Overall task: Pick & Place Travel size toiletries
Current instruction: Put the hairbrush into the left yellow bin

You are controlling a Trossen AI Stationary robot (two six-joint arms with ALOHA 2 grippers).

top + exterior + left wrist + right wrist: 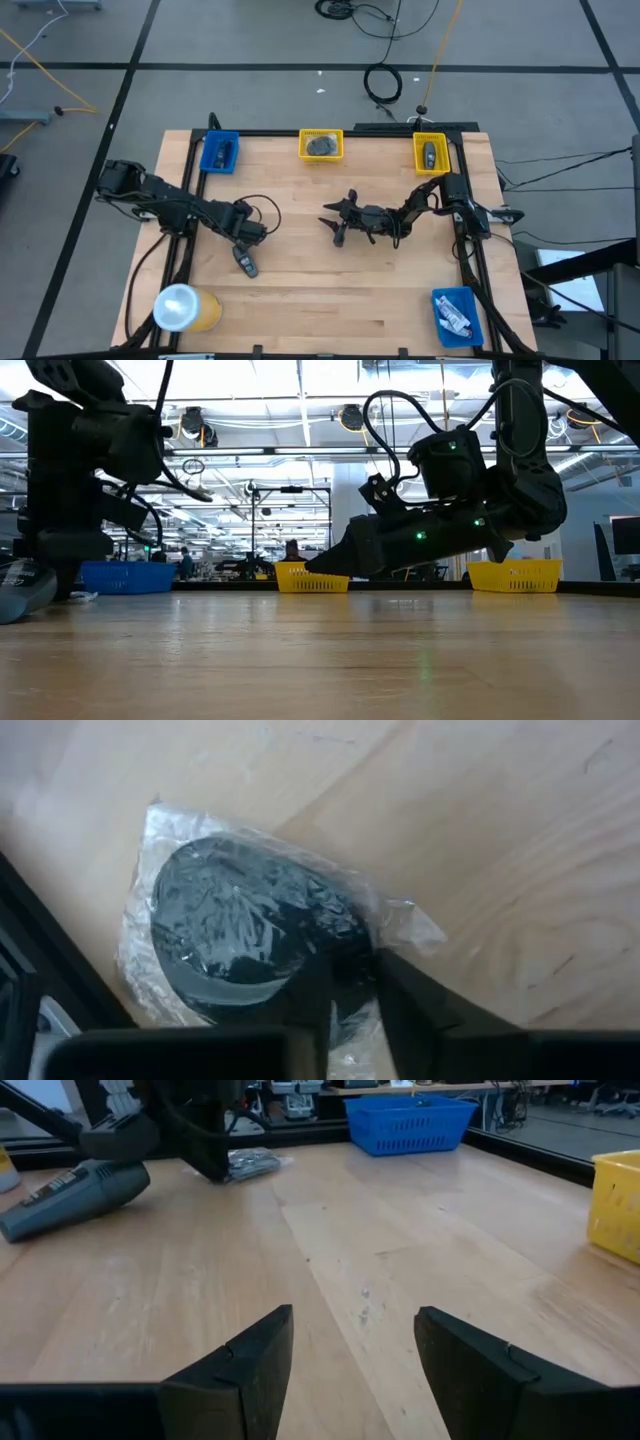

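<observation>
One wrapped grey disc [245,925] lies on the table [330,290], nearer the blue bin [219,152] than any other, and the left gripper [350,990] is closing on its crinkly wrapper edge. Risk is clear film slipping free or tearing on the lift. Right gripper [352,1360], toward the middle, hangs part open, holding nothing.

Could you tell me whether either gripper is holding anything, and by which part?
The left gripper holds nothing yet, still closing on the plastic-wrapped dark round disc at its edge, on the wooden table. The right gripper is open, empty.
</observation>
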